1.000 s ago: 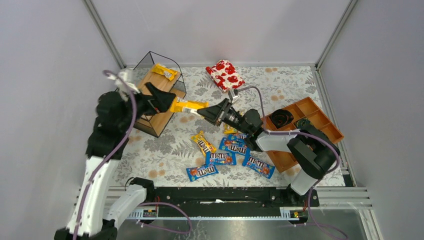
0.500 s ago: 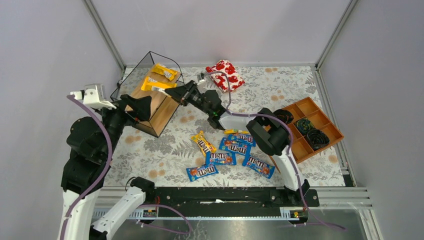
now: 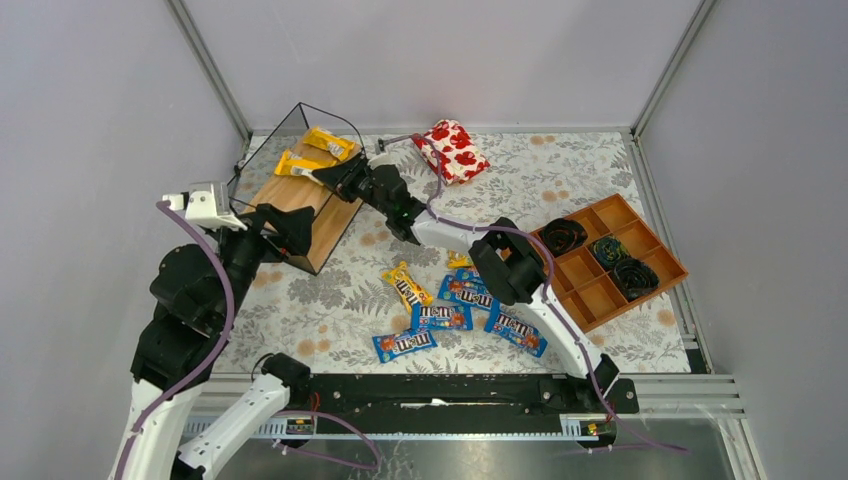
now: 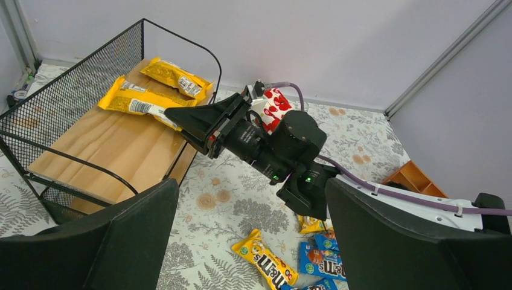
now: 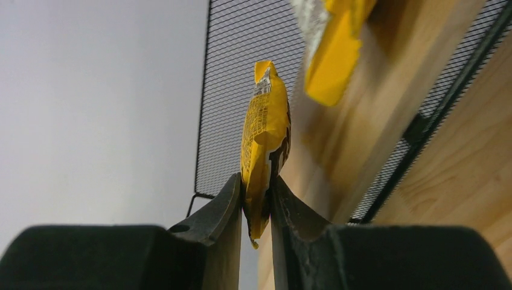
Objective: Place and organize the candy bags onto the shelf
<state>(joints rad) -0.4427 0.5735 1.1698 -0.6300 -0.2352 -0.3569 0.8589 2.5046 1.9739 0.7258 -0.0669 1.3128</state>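
The shelf (image 3: 300, 205) is a black wire rack with wooden boards at the back left. One yellow candy bag (image 3: 329, 143) lies on its far end. My right gripper (image 3: 325, 178) is shut on a second yellow bag (image 3: 297, 165) and holds it over the board beside the first; the wrist view shows the bag (image 5: 264, 133) pinched edge-on between the fingers (image 5: 229, 199). My left gripper (image 3: 290, 225) is open and empty at the shelf's near end (image 4: 253, 241). Several blue bags (image 3: 470, 293) and a yellow bag (image 3: 405, 285) lie on the table.
A red-and-white floral pouch (image 3: 451, 150) lies at the back centre. An orange-brown compartment tray (image 3: 590, 295) with black coils stands at the right. The right arm stretches diagonally across the table above the loose bags. Grey walls close in on three sides.
The left gripper drew back toward the near left. The right gripper carried the bag left from above the table to over the shelf board.
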